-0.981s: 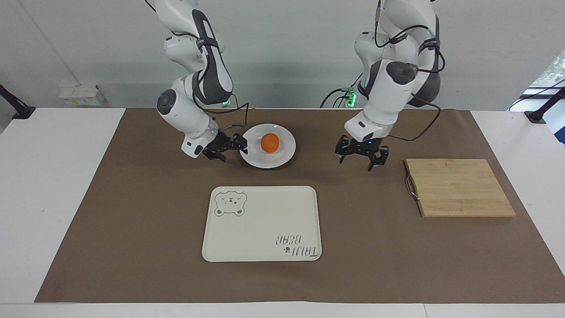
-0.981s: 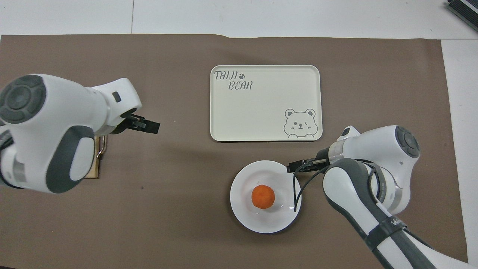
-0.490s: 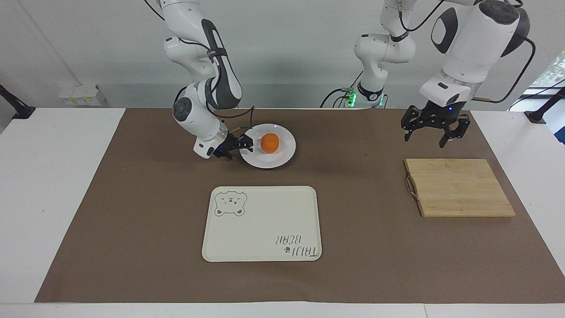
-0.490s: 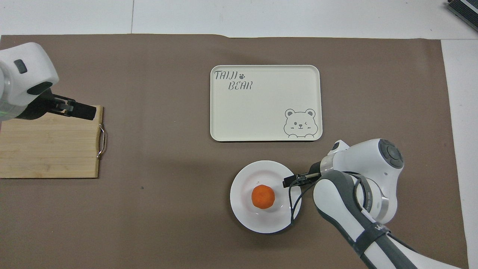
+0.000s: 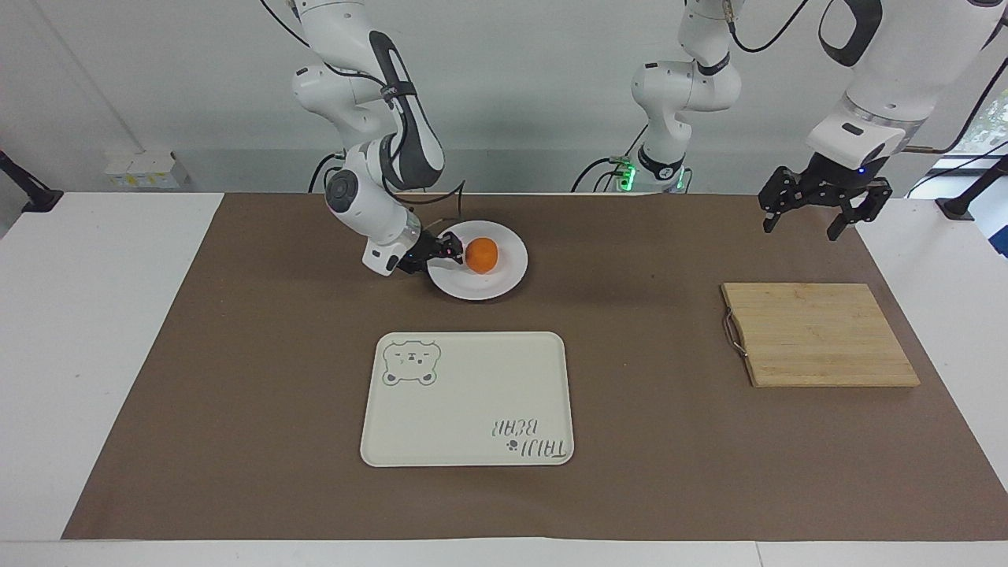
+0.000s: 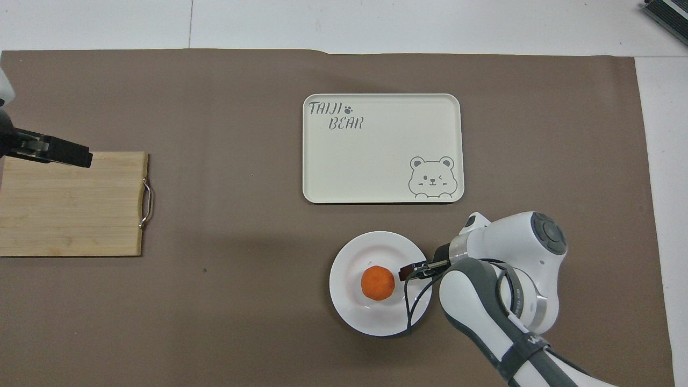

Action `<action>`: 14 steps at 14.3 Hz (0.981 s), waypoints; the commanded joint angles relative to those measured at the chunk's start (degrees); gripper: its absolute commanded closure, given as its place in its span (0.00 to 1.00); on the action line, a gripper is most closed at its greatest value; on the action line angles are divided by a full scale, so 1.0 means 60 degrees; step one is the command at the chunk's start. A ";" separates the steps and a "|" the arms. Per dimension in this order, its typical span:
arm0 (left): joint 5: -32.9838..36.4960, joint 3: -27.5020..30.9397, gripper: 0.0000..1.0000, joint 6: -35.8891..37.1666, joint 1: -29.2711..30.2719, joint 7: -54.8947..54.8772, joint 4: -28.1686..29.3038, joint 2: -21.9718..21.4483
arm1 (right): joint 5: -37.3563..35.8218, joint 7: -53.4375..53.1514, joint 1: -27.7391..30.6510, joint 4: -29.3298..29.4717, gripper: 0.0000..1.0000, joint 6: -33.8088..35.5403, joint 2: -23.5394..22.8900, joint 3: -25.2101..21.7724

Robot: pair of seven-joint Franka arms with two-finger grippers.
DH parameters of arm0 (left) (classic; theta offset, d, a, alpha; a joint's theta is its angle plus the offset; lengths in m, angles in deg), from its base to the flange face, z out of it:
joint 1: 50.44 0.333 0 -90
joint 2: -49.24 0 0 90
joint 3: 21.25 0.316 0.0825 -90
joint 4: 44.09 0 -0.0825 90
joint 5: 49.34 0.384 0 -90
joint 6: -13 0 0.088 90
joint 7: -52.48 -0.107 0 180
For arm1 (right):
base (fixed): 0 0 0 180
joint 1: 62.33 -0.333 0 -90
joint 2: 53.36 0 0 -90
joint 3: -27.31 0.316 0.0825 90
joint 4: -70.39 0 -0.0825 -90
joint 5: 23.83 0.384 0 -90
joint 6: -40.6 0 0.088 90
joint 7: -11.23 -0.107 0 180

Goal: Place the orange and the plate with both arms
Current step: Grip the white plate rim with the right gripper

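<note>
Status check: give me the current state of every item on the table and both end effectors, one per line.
Small round orange fruit: resting on the plate.
Round glossy white plate: flat on the brown mat, right end effector at its rim.
Cream rectangular bear tray: nothing on it.
Bamboo cutting board: nothing on it.
Right end effector: low over the plate, beside the orange.
Left end effector: open, raised, waiting.

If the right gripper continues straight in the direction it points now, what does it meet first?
Most likely the orange: the right gripper is low over the plate, pointing sideways at it. Height is hard to judge.

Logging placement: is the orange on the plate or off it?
On it: the orange sits inside the plate's rim.
</note>
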 commanded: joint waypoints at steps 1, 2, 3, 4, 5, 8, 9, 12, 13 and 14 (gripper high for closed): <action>0.0111 -0.0142 0.00 0.0193 0.0110 -0.0301 -0.0143 0.0120 | 0.0314 0.0344 0.0018 -0.0298 0.81 -0.0215 0.0217 -0.0001; 0.0126 -0.0142 0.00 0.0193 0.0110 -0.0346 0.0119 -0.0025 | 0.0314 0.0314 0.0018 -0.0298 0.95 -0.0215 0.0202 -0.0001; 0.0126 -0.0142 0.00 0.0178 0.0110 -0.0317 0.0455 -0.0230 | 0.0314 0.0372 0.0018 -0.0283 1.00 -0.0201 0.0202 -0.0016; 0.0112 -0.0142 0.00 0.0091 0.0125 -0.0215 0.0807 -0.0449 | 0.0314 0.0416 0.0047 -0.0283 1.00 -0.0201 0.0173 -0.0030; 0.0111 -0.0142 0.00 0.0192 0.0125 -0.0127 0.0897 -0.0524 | 0.0314 0.0402 0.0061 -0.0239 1.00 -0.0201 0.0144 -0.0030; 0.0111 -0.0142 0.00 0.0514 0.0154 -0.0024 0.0928 -0.0583 | 0.0300 0.0664 0.0164 -0.0137 1.00 -0.0215 0.0070 -0.0030; 0.0111 -0.0142 0.00 0.0617 0.0169 -0.0024 0.0898 -0.0583 | 0.0314 0.0970 0.0193 -0.0093 1.00 -0.0230 0.0041 -0.0030; 0.0082 -0.0142 0.00 0.0472 0.0125 0.0501 0.0723 -0.0481 | 0.0314 0.1076 0.0501 0.0345 1.00 -0.0069 -0.0134 -0.0030; 0.0068 -0.0142 0.00 0.0486 0.0125 0.0576 0.0664 -0.0452 | 0.0314 0.1061 0.0530 0.0405 1.00 -0.0054 -0.0135 -0.0030; 0.0053 -0.0157 0.00 0.0486 0.0154 0.0562 0.0664 -0.0452 | 0.0314 0.1061 0.0545 0.0420 1.00 0.0004 -0.0135 -0.0030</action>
